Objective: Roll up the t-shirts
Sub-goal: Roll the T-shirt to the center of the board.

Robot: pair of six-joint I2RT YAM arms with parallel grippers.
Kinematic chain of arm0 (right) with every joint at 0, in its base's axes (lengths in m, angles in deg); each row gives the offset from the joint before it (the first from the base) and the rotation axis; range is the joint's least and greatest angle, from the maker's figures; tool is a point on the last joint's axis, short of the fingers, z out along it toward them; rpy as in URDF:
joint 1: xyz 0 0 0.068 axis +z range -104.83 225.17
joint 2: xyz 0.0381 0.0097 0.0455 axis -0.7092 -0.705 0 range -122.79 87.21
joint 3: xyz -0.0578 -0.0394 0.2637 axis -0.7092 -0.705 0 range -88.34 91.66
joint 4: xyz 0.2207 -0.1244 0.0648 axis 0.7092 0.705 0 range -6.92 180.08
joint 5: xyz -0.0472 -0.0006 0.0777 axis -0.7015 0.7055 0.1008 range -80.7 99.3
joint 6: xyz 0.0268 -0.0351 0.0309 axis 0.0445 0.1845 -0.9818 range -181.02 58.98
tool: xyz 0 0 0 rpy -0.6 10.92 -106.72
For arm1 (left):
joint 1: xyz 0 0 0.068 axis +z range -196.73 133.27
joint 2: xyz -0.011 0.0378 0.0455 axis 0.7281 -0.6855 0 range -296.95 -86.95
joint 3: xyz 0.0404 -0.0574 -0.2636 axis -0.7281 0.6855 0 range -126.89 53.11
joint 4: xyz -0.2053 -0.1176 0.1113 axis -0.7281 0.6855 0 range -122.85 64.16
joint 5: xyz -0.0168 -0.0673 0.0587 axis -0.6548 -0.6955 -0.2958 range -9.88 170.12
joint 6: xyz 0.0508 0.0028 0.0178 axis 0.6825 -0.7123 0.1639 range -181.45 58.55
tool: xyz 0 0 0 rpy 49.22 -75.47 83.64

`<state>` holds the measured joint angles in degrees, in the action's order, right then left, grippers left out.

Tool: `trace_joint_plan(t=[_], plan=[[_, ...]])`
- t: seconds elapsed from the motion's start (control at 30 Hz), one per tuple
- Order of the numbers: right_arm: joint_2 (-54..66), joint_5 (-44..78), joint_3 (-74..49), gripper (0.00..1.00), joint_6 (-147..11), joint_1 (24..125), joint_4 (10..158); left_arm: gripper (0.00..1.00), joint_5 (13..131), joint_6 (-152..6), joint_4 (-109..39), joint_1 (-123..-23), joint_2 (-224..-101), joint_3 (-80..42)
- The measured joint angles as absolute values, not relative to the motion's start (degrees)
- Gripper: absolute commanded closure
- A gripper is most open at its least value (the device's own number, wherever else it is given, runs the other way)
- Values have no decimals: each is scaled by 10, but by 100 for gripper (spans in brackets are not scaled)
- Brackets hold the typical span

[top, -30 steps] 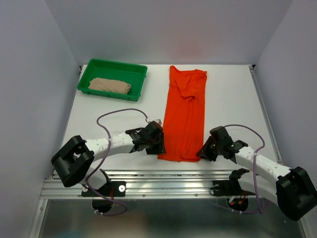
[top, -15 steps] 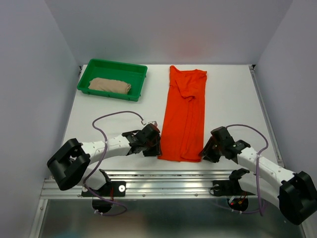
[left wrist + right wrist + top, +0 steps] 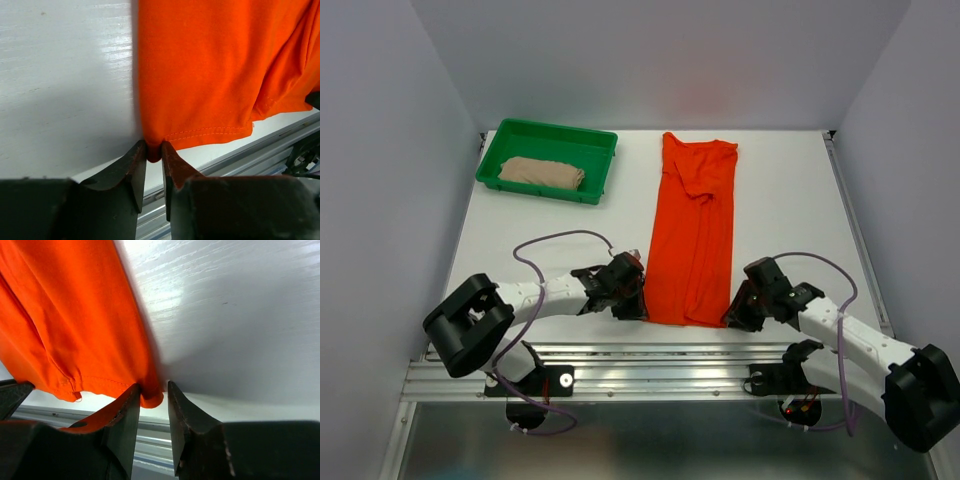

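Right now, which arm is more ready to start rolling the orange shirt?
Probably the left: the left gripper pinches a near corner of the orange t-shirt. The right gripper only straddles the other corner, jaws apart.

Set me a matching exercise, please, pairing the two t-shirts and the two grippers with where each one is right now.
Column one:
1. orange t-shirt
2. beige t-shirt
3. left gripper
4. right gripper

Column two:
A. bundled inside the green tray
B. jaws around the orange hem's near right corner
C. laid out flat in a long strip
D. jaws around the orange hem's near left corner

Pairs: 1-C; 2-A; 3-D; 4-B.
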<state>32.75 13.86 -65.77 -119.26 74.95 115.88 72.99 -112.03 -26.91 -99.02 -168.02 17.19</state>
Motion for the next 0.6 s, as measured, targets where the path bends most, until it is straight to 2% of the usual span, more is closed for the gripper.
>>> trace_joint_plan(t=[0.03,0.1,0.13,0.2,0.23,0.27,0.6], plan=[[325,141,-658,69,-1192,751,1156,77,727,-1121,-270,-990,-1681,172],[321,144,-658,73,-1192,755,1154,92,725,-1122,-272,-990,-1682,174],[320,145,-658,80,-1191,757,1154,100,724,-1123,-273,-990,-1682,174],[320,144,-658,89,-1190,758,1156,100,722,-1123,-274,-990,-1682,174],[321,143,-658,97,-1190,758,1160,100,722,-1124,-274,-990,-1682,174],[321,141,-658,99,-1189,759,1162,100,722,-1124,-274,-990,-1682,174],[361,90,-623,99,-1191,760,1217,100,733,-1116,-233,-988,-1673,125]])
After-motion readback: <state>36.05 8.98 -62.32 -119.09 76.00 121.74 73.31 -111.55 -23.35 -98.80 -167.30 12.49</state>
